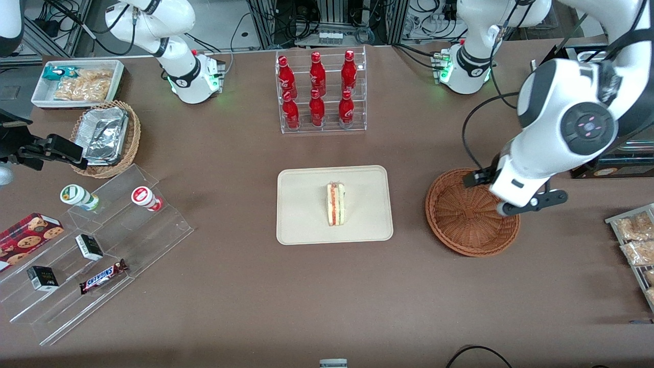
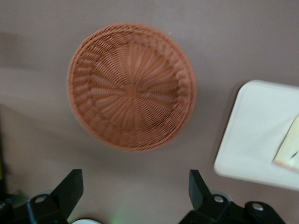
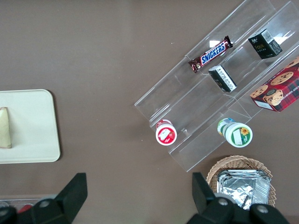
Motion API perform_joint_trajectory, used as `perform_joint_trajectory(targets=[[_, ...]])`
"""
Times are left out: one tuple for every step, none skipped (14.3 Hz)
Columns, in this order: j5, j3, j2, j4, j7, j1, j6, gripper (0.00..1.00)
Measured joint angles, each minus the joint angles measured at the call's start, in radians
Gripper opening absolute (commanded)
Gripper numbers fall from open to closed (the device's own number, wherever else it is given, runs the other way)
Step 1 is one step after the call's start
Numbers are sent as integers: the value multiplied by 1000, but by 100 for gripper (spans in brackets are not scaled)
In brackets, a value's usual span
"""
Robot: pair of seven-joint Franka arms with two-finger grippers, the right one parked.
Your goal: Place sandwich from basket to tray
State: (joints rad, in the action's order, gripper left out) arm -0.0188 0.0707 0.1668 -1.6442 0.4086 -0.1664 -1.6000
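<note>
While the left arm's gripper [image 2: 135,196] hangs above the tabletop [image 1: 240,286] over the basket [image 1: 472,214], its jaws stand wide apart and hold nothing — the two dark fingers [image 2: 70,186] are well separated, with bare brown surface between them. Seen from the wrist camera, the reddish-brown wicker basket [image 2: 131,87] has no contents; its woven floor and rim are fully exposed. In the front view the arm's white housing overlaps the basket's edge on the working arm's side. Beside the basket, toward the parked arm's end, lies the cream tray [image 1: 301,214], flat on the tabletop and apart from the basket. The sandwich [image 1: 335,204] rests on the tray, near its middle, lying with its cut edge up so that the red-orange and green layers show between pale bread. Two corners of the tray [image 2: 252,135] and a sliver of the sandwich [image 2: 289,149] also appear in the wrist view. Farther from the front camera than the tray stands a clear rack of red bottles [image 1: 321,92]. Toward the parked arm's end are a clear stepped display [image 1: 107,255] carrying small packets and a chocolate bar, a tan wicker basket with foil containers [image 1: 104,138], and a white bin of snacks [image 1: 76,84].
</note>
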Motion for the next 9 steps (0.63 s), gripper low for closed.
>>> perform_joint_trajectory(targets=[[0,16,-27,-10,-49,34,21,100],[0,34,-52,-15,-98,67,41,100],[0,46,-75,-16,-144,92,63,100],[0,53,-99,-17,-184,109,80,100],[0,57,-120,-17,-218,123,91,100],[0,59,-139,-18,-252,136,99,100],[0,59,-154,-18,-286,149,102,100],[0,59,-167,-18,-312,160,103,100],[0,59,-180,-19,-329,170,103,100]])
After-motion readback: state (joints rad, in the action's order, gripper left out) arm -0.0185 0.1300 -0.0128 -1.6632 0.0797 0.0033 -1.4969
